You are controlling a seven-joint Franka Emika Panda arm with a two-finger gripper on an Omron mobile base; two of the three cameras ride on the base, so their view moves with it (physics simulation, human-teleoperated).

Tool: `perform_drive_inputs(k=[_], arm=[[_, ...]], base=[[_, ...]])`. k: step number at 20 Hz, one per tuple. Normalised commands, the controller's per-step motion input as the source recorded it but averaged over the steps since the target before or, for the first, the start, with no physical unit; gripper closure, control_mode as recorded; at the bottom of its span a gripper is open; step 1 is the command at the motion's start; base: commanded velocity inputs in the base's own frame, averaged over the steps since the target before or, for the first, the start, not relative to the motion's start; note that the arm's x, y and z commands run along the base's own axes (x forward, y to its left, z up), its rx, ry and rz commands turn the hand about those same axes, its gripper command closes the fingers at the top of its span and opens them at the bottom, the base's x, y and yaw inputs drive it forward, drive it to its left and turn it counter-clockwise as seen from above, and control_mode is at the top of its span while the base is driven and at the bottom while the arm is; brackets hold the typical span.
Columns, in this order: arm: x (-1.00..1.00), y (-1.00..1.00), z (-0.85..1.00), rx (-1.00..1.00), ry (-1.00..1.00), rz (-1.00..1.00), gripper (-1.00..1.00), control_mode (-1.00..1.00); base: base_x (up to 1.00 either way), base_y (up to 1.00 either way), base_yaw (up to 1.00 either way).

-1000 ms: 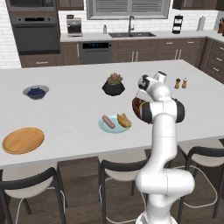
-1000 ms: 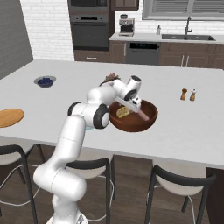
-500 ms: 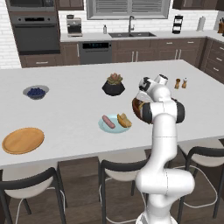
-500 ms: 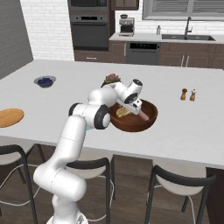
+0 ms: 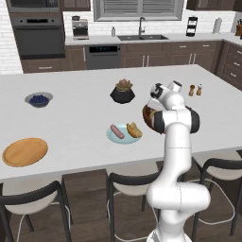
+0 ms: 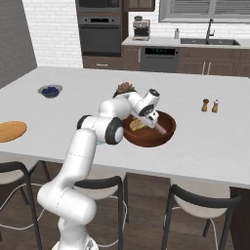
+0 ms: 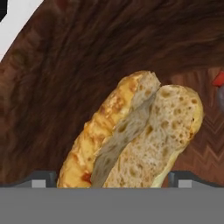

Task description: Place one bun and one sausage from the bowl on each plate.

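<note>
One bun (image 7: 135,135) lies between the wide-apart end effector (image 7: 111,180) tips; inside bowl (image 7: 65,65).

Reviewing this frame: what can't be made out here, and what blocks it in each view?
- Bowl, left base view: the arm hides most of it and its contents.
- Blue plate: not in the right base view, which the arm covers there.
- Bun, hand view: lower end cut off at the bottom.
- Sausage, right base view: the hand hides part of it.
- Whether the fingers touch the bun: cannot tell.
</note>
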Motion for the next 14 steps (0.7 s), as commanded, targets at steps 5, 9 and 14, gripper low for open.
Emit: perform_drive_inputs(k=[5, 9, 14], arm=[[0.05, 0.0, -0.34, 0.15, -0.13, 0.0, -1.0, -1.0], [0.07, 0.0, -0.27, 0.14, -0.12, 0.0, -1.0, -1.0], [0.0, 0.02, -0.11, 0.01, -0.03, 0.0, -1.0, -1.0]], base=[[0.0, 0.0, 0.0], [0.0, 0.0, 0.0], [0.0, 0.0, 0.0]])
